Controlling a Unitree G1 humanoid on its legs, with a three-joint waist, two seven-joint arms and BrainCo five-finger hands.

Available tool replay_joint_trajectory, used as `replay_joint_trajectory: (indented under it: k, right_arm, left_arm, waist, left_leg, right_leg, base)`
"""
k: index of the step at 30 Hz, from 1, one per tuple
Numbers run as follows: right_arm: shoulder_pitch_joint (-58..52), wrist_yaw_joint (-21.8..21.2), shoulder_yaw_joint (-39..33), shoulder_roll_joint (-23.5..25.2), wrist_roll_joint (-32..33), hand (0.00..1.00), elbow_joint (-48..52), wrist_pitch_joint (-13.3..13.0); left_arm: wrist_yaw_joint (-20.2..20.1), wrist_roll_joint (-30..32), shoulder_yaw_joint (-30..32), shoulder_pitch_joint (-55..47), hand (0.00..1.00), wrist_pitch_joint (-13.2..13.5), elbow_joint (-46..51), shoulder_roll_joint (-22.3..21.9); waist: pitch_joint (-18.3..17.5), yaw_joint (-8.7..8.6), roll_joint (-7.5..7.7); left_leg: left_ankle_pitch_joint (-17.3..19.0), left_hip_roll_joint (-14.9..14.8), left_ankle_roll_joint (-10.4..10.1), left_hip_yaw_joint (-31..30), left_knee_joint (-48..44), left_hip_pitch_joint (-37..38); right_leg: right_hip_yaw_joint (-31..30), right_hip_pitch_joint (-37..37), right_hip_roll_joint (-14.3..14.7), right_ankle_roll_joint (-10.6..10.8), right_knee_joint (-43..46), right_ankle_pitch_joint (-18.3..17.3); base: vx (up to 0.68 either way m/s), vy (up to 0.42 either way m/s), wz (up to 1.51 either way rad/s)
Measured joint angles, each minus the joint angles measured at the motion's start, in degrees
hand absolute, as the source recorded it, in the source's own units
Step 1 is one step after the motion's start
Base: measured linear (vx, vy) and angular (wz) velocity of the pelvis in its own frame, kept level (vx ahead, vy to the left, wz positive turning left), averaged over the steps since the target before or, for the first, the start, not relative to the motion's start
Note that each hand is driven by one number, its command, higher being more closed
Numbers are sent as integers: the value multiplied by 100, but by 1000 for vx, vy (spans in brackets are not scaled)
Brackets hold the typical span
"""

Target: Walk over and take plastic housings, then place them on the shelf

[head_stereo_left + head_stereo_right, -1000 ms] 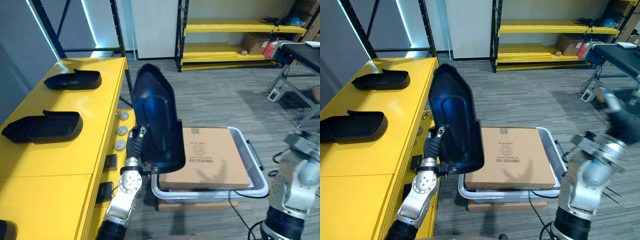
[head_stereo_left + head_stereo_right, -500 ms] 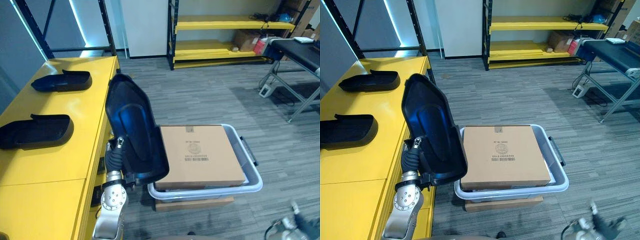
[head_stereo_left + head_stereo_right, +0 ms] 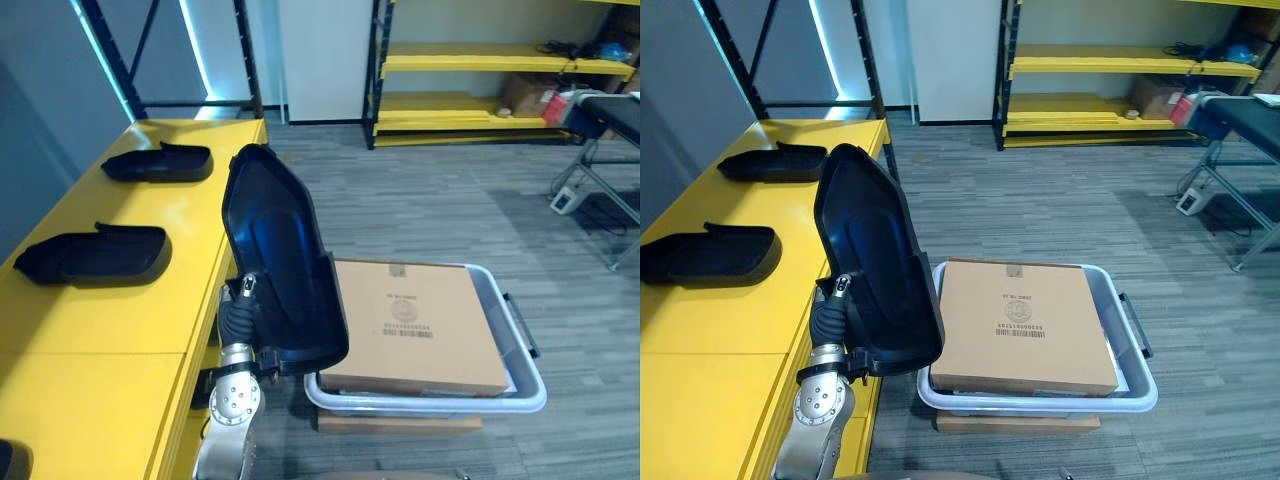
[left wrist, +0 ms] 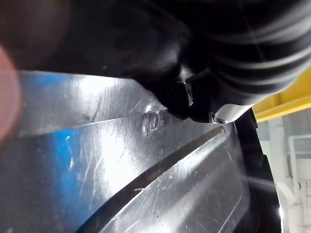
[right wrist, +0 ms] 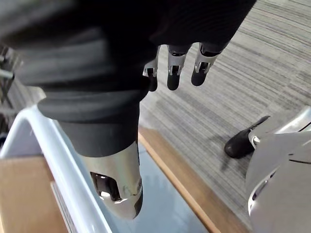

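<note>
Shifting since half a second ago: the whole scene is seen slid a little to the right in the eye views, so the camera has been moved. The upright housing is kept in the same pose on the left hand, centre-left of the frame.
Right arm: it was seen at the lower right of the eye views a second ago. The right hand is now shown in its wrist view over the floor, beside the tote.
Housings counted: three. One is carried upright; the nearer housing and the farther housing are laid well apart on the yellow surface at the left of the frame.
Other things counted: two cardboard boxes, one set in the one tote at lower right and one under it; yellow shelves at the upper right.
Left hand state: its grip is closed on the upright housing. That housing's glossy inner face is seen close up in the left wrist view.
Right hand state: fingers are hung straight and loose, and nothing is held.
Hidden or cut off: the left edges of the upper box and tote are covered by the upright housing; a dark shape at the lower left corner is cut off and cannot be made out.
</note>
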State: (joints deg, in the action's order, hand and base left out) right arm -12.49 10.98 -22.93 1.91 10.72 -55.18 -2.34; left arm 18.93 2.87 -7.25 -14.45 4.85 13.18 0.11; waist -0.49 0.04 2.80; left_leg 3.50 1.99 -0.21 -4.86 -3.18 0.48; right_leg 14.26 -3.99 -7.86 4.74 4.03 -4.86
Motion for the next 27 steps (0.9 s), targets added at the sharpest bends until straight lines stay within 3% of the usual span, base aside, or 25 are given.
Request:
replay_joint_trajectory:
  k: [4,6,7,8,9,11,12,13,14,15,16,17,18,21,22,23,24,25,26,27]
  right_arm:
    - [233,29,408,-57,-244,0,-23,0]
    - [449,86,606,-88,-250,0,-18,-9]
    - [587,136,615,-62,-263,0,-16,-12]
    - [660,175,637,-68,-313,0,9,-4]
    - [664,211,683,-87,-328,0,5,7]
    - [578,299,760,-207,-403,0,10,37]
    - [527,303,762,-224,-415,0,28,39]
    - [508,303,759,-288,-426,0,73,30]
    - [558,284,714,-289,-410,0,-45,29]
    - [537,278,712,-280,-410,0,-158,0]
    - [637,284,720,-218,-413,0,-331,-16]
    - [664,283,712,-291,-421,0,-363,-3]
    - [748,278,720,-331,-435,0,-450,-2]
    - [845,271,724,-330,-462,0,-527,-3]
    - [845,271,724,-325,-461,0,-532,4]
    - [836,273,721,-328,-462,0,-512,0]
    - [793,268,716,-333,-454,0,-476,-14]
    - [786,269,717,-325,-447,0,-462,-41]
    - [787,268,727,-314,-429,0,-423,-64]
    - [786,267,730,-307,-429,0,-416,-66]
  left_arm:
    - [12,0,-165,11,100,15,67,-5]
    - [14,-2,-221,11,100,15,211,-9]
    - [14,-6,-219,16,100,15,348,-30]
    - [29,-8,-227,18,100,46,483,-52]
    - [34,-9,-237,26,100,89,513,-61]
    - [151,-10,-345,48,100,183,551,-249]
    - [155,-11,-359,49,100,189,551,-285]
    - [149,-14,-402,85,100,210,557,-299]
    - [124,-14,-509,208,100,270,530,-223]
    - [126,-14,-563,244,100,295,504,-185]
    - [126,-12,-619,378,100,325,430,-82]
    - [141,-10,-660,369,100,331,425,-109]
    - [152,-2,-635,448,100,349,355,-81]
    - [330,66,-527,468,100,316,219,12]
    - [373,96,-505,458,100,316,205,9]
    - [459,202,-484,422,100,316,201,14]
    - [528,236,-497,404,100,310,185,24]
    - [547,238,-496,405,100,313,184,40]
    - [622,243,-502,432,100,314,184,41]
    - [632,244,-504,427,100,316,184,41]
  waist:
    - [179,201,9]
    - [351,245,-4]
    - [457,276,-72]
    - [510,252,-68]
    - [522,245,-69]
    - [511,254,-275]
    - [493,250,-321]
    - [472,257,-447]
    - [513,147,-437]
    - [453,21,-299]
    - [504,38,-176]
    - [519,126,-264]
    - [519,96,-361]
    - [522,98,-372]
    - [525,92,-353]
    - [540,91,-349]
    - [556,71,-366]
    - [558,47,-352]
    - [621,8,-282]
    - [629,6,-277]
  left_leg:
    - [-48,154,-75,-661,-459,-489]
    - [-147,208,-224,-903,-518,-693]
    - [17,62,-85,-577,-486,-874]
    - [35,-232,-62,264,-562,-1087]
    - [40,-407,-50,722,-773,-1217]
    - [259,-1305,318,2537,-1962,-1557]
    - [284,-1454,405,2765,-2201,-1537]
    - [289,-1436,352,2916,-2352,-1577]
    - [220,-1061,355,2708,-1923,-1561]
    - [157,-802,316,2528,-1440,-1454]
    - [366,-755,567,2715,-1895,-1482]
    - [457,-906,258,2605,-1977,-1288]
    - [585,-758,72,2327,-1658,-1202]
    - [571,-528,145,2192,-1713,-1295]
    - [579,-484,157,2157,-1713,-1288]
    - [622,-402,251,1999,-1658,-1258]
    - [607,-337,328,1819,-1542,-1166]
    - [579,-313,338,1716,-1470,-1132]
    - [539,-234,297,1482,-1346,-1021]
    - [535,-211,298,1435,-1323,-1002]
  right_leg:
    - [862,3,-121,-38,379,-246]
    - [1239,40,-204,-52,528,-338]
    - [1581,45,-233,-75,625,-368]
    - [1905,49,-271,-77,634,-364]
    - [2051,72,-296,-79,661,-364]
    - [2537,113,-484,-87,1026,-411]
    - [2618,111,-550,-53,1170,-453]
    - [2764,97,-645,14,1453,-557]
    - [2789,164,-673,-70,1495,-796]
    - [2832,135,-808,-34,1291,-749]
    - [3165,15,-990,121,1140,-557]
    - [3217,-43,-931,156,1070,-491]
    - [3284,-90,-935,251,1029,-384]
    - [3430,-184,-1059,228,999,-179]
    - [3405,-187,-1091,179,1035,-186]
    - [3090,-127,-1117,-156,1224,-255]
    - [2295,117,-1080,-725,1605,-536]
    - [1676,255,-932,-696,1692,-732]
    - [497,481,-481,-545,1754,-1038]
    - [279,546,-418,-533,1789,-1088]
  base:
    - [-85,-35,114]
    - [-125,-13,111]
    - [-199,10,136]
    - [-199,10,138]
    - [-148,13,135]
    - [-54,159,107]
    - [-29,232,78]
    - [-82,202,111]
    - [-112,166,138]
    - [-70,155,160]
    - [-4,98,96]
    - [-8,178,79]
    - [-63,157,36]
    - [-19,179,35]
    - [-2,185,38]
    - [-35,119,45]
    - [-38,97,53]
    - [-41,26,85]
    - [-26,-21,67]
    - [-25,-41,88]
